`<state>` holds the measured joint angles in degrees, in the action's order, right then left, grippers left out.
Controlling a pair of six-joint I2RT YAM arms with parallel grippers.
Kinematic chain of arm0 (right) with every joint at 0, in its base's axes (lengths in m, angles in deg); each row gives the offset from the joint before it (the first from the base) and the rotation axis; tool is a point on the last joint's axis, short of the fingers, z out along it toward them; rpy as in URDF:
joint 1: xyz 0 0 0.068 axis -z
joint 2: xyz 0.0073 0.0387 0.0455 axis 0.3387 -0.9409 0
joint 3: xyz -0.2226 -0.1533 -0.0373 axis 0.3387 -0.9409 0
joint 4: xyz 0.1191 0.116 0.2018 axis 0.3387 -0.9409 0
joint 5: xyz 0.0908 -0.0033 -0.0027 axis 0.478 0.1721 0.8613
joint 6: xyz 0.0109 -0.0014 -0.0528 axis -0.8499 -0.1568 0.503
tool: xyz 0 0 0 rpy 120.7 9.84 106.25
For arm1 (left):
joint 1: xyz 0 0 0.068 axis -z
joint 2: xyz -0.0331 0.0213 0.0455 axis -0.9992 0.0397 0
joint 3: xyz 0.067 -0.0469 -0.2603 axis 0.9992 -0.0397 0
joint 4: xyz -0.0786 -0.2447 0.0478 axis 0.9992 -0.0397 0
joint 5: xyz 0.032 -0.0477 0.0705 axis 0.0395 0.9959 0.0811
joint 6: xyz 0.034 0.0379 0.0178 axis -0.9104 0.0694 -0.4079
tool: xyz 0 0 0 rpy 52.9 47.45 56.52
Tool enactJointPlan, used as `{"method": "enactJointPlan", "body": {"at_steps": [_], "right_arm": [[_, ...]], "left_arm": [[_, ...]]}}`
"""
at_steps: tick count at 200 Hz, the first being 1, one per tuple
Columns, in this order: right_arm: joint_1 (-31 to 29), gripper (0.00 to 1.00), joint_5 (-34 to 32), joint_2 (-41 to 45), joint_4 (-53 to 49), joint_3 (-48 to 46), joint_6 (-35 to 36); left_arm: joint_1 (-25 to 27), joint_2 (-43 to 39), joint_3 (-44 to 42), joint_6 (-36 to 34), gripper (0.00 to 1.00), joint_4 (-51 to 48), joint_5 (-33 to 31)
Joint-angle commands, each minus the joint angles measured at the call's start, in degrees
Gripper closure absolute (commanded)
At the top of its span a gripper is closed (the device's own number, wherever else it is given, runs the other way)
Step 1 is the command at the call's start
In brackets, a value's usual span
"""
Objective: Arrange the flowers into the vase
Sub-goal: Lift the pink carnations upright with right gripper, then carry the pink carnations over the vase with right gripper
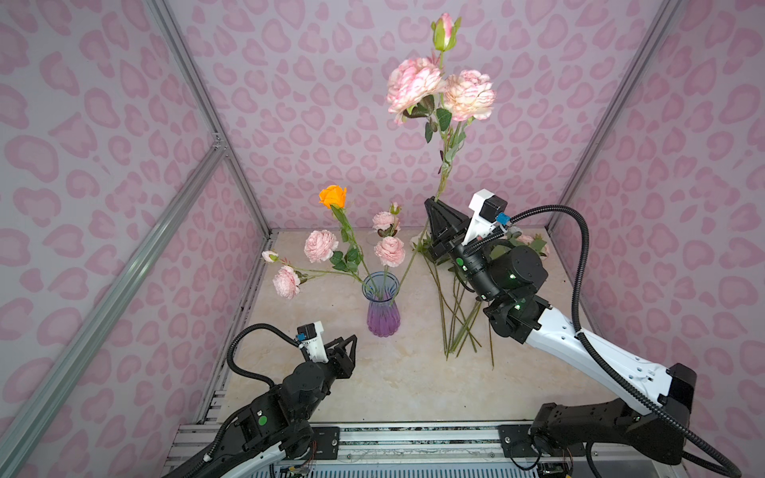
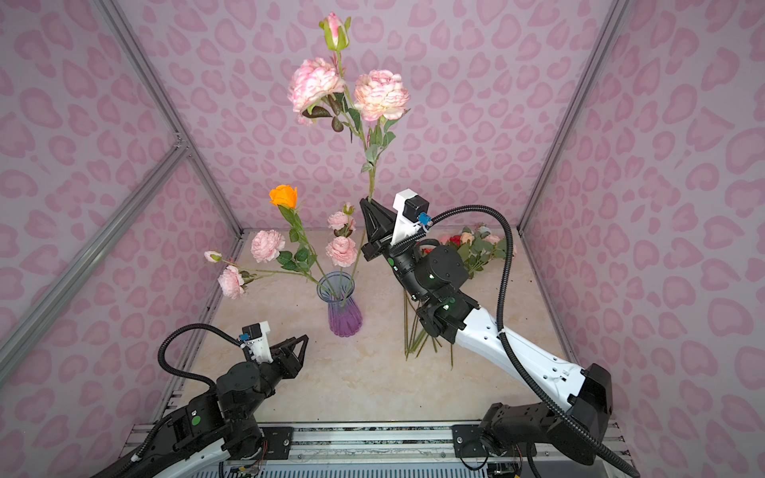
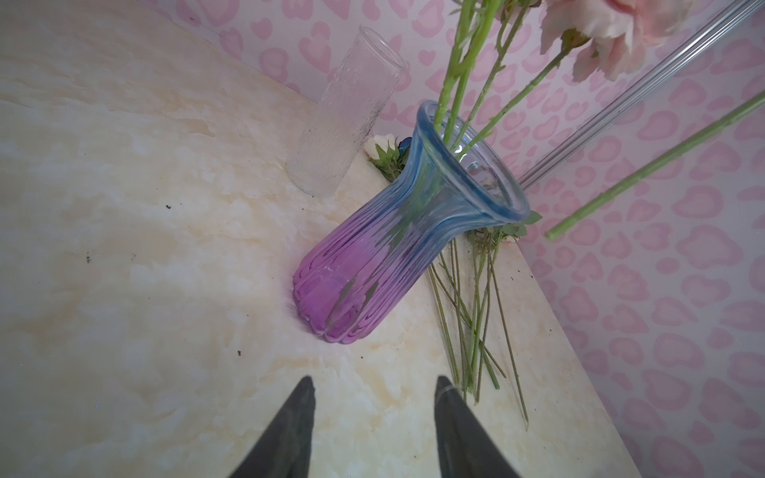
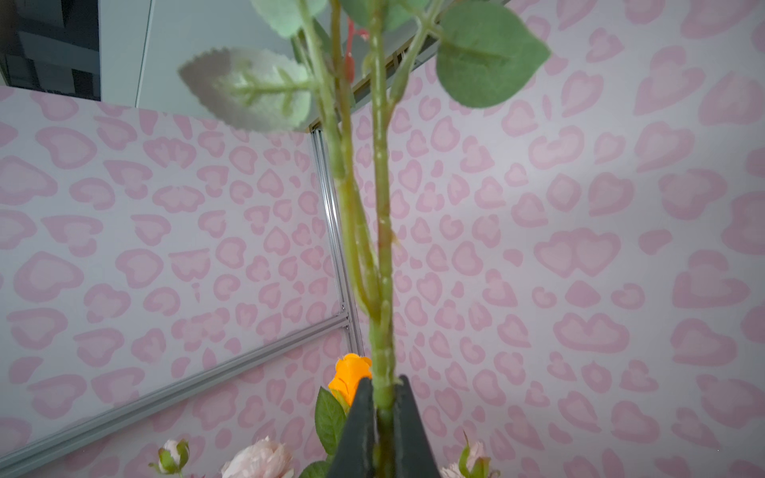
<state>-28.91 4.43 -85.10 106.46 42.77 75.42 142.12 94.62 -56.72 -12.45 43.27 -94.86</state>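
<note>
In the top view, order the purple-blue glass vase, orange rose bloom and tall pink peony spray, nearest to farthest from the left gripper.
1. Purple-blue glass vase, just ahead of the left gripper.
2. Orange rose bloom, standing above that vase.
3. Tall pink peony spray, held high in the right gripper.

Both top views: high at the 6 o'clock edge of the bench (image 1: 414, 393), tilted down toward 12 o'clock; near-identical coverage of the whole scene. Left wrist view: low, close, from 7 o'clock past the left pincer (image 3: 374, 378) onto the vase (image 3: 372, 269), shared with both top views. Right wrist view: close, aimed up the flower stem (image 4: 383, 248) in the right pincer (image 4: 384, 383) toward the 11 o'clock wall corner (image 4: 331, 207).
</note>
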Motion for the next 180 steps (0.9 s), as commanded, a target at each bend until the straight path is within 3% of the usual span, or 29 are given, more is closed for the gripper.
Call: {"method": "enactJointPlan", "body": {"at_steps": [1, 74, 180], "right_arm": [[-0.1, 1.00, -1.2, -2.2, 4.7, 2.3, 1.7], [-0.1, 1.00, -1.6, -7.1, 5.1, 1.8, 4.4], [-0.1, 1.00, -2.1, -7.9, 6.8, -7.6, -1.8]], "left_arm": [[-0.1, -0.4, 0.2, 0.8, 0.52, -0.1, -1.2], [-0.1, -2.4, -0.5, 1.0, 0.52, -0.5, -1.1], [-0.1, -1.2, 0.5, -0.6, 0.51, -0.1, -1.9]]}}
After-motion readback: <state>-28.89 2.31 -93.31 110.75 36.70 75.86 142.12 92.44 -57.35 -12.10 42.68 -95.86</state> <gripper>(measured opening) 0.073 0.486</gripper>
